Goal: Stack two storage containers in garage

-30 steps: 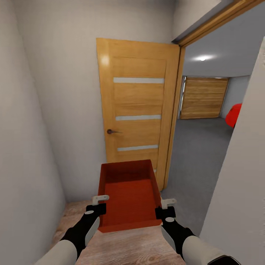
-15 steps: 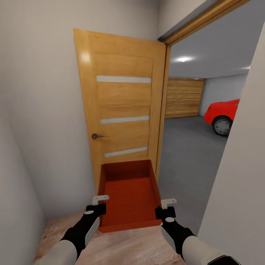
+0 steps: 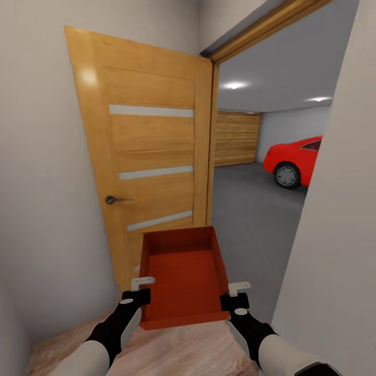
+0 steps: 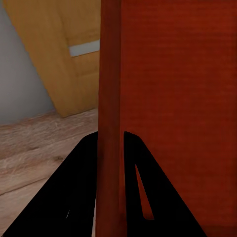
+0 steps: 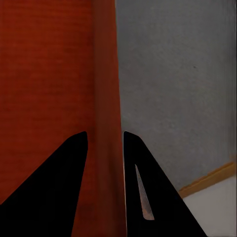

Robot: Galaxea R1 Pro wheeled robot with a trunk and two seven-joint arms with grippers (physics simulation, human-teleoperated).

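Beyond the doorway, the garage (image 3: 271, 130): pale walls, lit ceiling, a slatted wooden roller door (image 3: 236, 138) at the back and a red car (image 3: 293, 159) parked on the grey concrete floor (image 3: 250, 209). Swung open against the hallway wall, an orange-wood door (image 3: 149, 162) with three pale stripes and a dark lever handle (image 3: 116, 199). Underfoot on the near side, light wood-plank flooring (image 3: 172, 352). Held level in mid-air just short of the threshold, one storage container (image 3: 183, 274): orange-red, rectangular, lidless, with plain walls tapering slightly toward a finely ribbed bottom, nothing inside. Clamped on the container's left long wall near its near corner, the left gripper (image 3: 142, 286), one finger inside and one outside the rim. Pinched the same way on the right long wall, the right gripper (image 3: 238, 289), grey concrete visible past it in the right wrist view.
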